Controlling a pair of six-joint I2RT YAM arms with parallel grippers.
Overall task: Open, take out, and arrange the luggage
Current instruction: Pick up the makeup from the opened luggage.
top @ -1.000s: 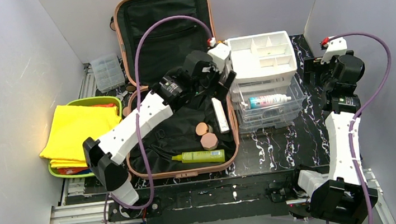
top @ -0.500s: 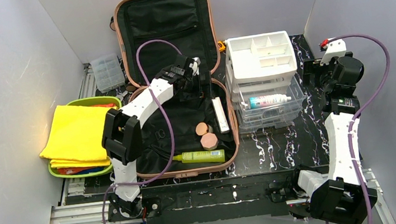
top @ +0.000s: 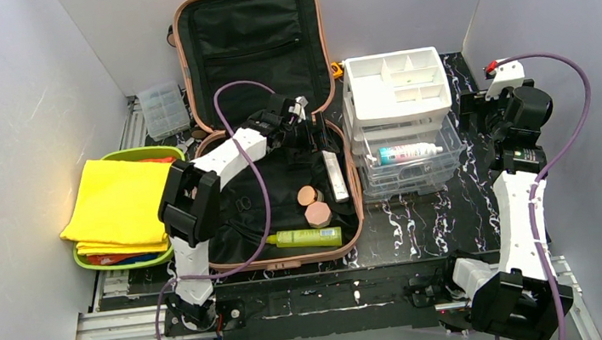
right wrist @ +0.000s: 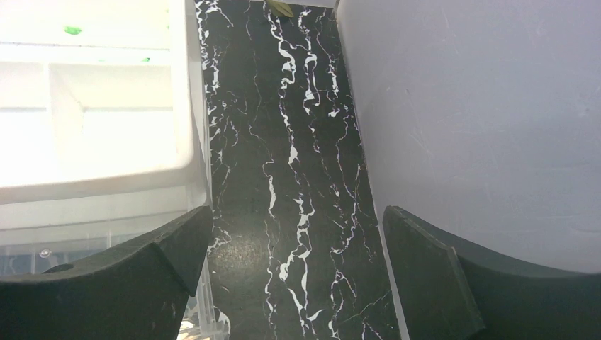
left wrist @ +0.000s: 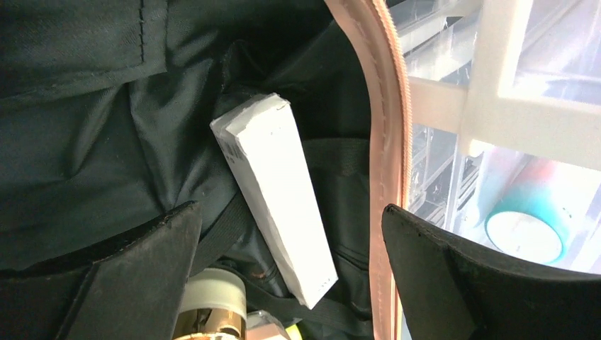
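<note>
Salmon-pink hard-shell suitcase with black fabric lining (top: 252, 30): lies open at the table's centre back, lid upright against the rear wall, base flat.

Left gripper (left wrist: 289, 212): jaws spread wide and holding nothing. It hovers over the base's right side, straddling a slim white cardboard carton (left wrist: 273, 191) that lies just inside the pink rim.

Right gripper (right wrist: 296, 212): also spread and empty, over the black marbled tabletop (right wrist: 283, 142) beside the white plastic drawer organizer (top: 397, 82).

Handling judgement:
- The shell looks rigid, smooth and bulky, too broad for either jaw to span, and likely slippery on its curved faces.
- The best hold is probably the thin rim edge, pinched.
- The lining is soft and would bunch under the pads.
- The carton looks light and stiff; take it across its narrow width at mid-length.
</note>
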